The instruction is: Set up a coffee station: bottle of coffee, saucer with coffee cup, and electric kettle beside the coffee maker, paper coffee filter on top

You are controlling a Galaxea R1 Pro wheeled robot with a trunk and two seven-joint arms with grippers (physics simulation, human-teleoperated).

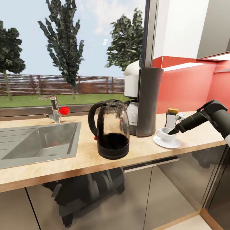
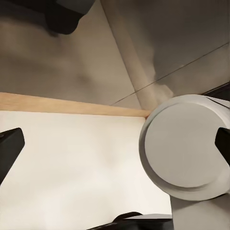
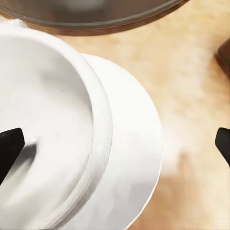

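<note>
Cup set on saucer; time to let go cleanly.
The right gripper, jaws wide over the cup on the saucer, should lift straight up.

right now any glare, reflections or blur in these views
Head view: glossy cabinet fronts mirror the robot, and the electric kettle glass shows glints. Right wrist view: the coffee cup and saucer sit close and soft-edged. Left wrist view: soft shadows, no glare.
</note>
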